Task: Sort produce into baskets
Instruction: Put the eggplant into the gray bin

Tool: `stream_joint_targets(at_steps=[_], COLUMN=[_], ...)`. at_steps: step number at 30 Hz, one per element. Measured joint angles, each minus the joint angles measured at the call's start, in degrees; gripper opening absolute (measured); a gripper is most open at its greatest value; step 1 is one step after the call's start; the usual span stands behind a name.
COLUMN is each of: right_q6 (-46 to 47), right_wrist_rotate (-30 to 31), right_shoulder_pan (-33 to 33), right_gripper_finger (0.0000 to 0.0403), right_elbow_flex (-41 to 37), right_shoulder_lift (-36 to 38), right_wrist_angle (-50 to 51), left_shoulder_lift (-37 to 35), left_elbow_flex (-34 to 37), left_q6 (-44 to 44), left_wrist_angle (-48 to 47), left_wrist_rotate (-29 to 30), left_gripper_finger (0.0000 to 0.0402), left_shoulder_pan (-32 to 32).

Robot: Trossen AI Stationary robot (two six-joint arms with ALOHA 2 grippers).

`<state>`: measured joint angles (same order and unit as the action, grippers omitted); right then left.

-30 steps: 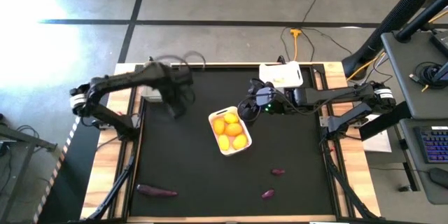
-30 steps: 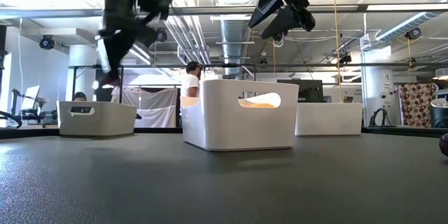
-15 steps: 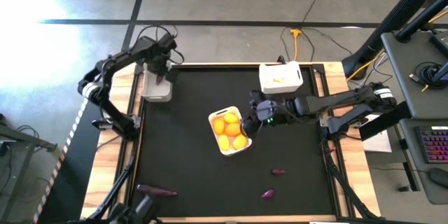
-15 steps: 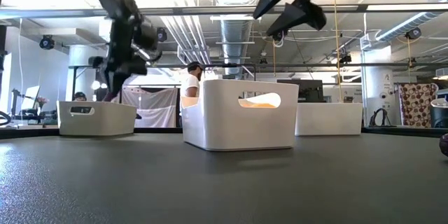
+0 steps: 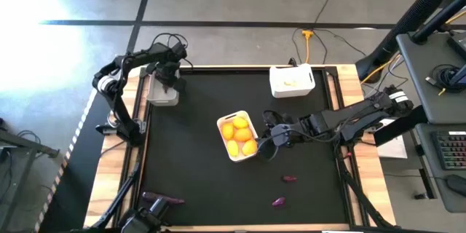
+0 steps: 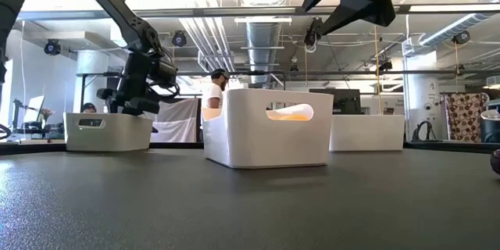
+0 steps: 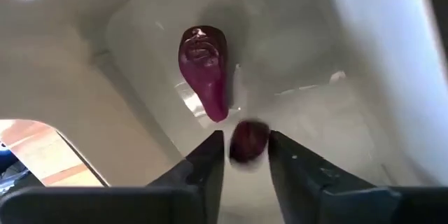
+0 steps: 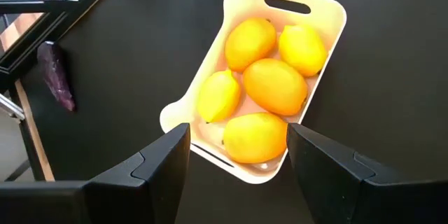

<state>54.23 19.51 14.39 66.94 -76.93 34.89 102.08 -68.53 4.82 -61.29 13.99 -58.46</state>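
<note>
Right now your left gripper (image 5: 170,81) hangs over the grey basket (image 5: 162,96) at the upper left of the overhead frame. In its wrist view the two fingers (image 7: 208,155) stand slightly parted with a small dark purple piece (image 7: 248,141) between the tips; whether it is pinched or already loose cannot be told. A second purple vegetable (image 7: 204,71) lies on the basket floor just beyond, its long axis running away from the fingers.

Your right gripper (image 5: 271,140) sits at centre frame, fingers spread and empty, just right of the white basket (image 5: 251,154) of yellow and orange fruit (image 5: 241,134). Two small purple pieces (image 5: 289,178) and (image 5: 278,202) lie below it toward the lower middle, nearer this arm. A long purple vegetable (image 5: 162,199) lies at the lower left, its length roughly across the frame, well apart from both arms but on the left arm's side. Another white basket (image 5: 292,81) sits at upper right.
</note>
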Motion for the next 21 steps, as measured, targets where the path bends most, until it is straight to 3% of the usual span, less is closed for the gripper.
stream_joint_targets(at_steps=[5,11,16,19,21], right_q6=[-0.39,-6.56,-13.02,-18.49,-22.22], right_wrist_rotate=[-0.07,0.09,2.96,4.55,5.05], right_shoulder_pan=[0.0,-0.8,-2.98,-4.56,-5.67], right_gripper_finger=[0.0228,0.0228,0.0228,0.0228,0.0228], right_elbow_flex=[0.0,0.0,0.0,0.0,0.0], right_shoulder_lift=[0.0,0.0,0.0,0.0,0.0], right_wrist_angle=[-0.01,-0.03,-1.32,-2.99,-4.81], left_shoulder_lift=[-1.85,-10.06,-21.28,-28.48,-33.12], left_elbow_flex=[-0.17,-1.99,-1.86,-0.66,0.81], left_q6=[1.18,1.67,3.26,8.48,13.0], left_wrist_angle=[-2.52,-11.48,-11.02,-9.82,-8.92], left_wrist_rotate=[-0.01,-0.45,-10.72,-19.34,-20.98], left_gripper_finger=[0.0146,0.019,0.0198,0.0199,0.0199], left_shoulder_pan=[0.41,2.88,5.49,8.85,13.08])
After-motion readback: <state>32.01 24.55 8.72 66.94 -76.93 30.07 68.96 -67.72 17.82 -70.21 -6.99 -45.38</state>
